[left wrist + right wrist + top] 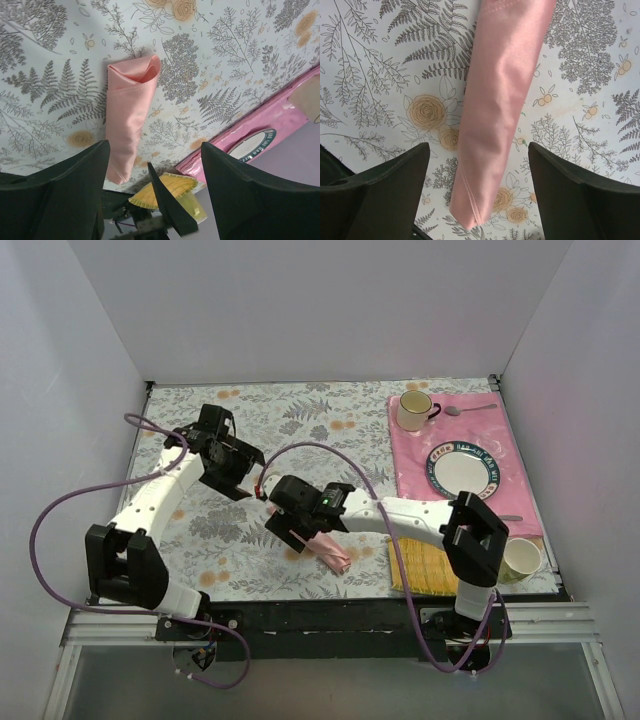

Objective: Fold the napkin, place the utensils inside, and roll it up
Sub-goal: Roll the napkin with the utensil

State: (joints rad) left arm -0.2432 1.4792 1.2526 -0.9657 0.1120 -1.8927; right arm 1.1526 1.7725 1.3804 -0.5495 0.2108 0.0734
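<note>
Salmon-pink rolled napkin [500, 100] lies by the near edge of the tabletop [235, 545], under the right gripper [476, 165], jaws wide and empty; left gripper [154, 160] gapes empty too.

A robotics lab cell dressed as a dining table: plain white panel walls [300, 310] box in a floral-printed tablecloth [320, 410], with a cream ceramic mug [413, 410] and round patterned plate [466, 470] on a pink placemat [410, 455] far right.
</note>
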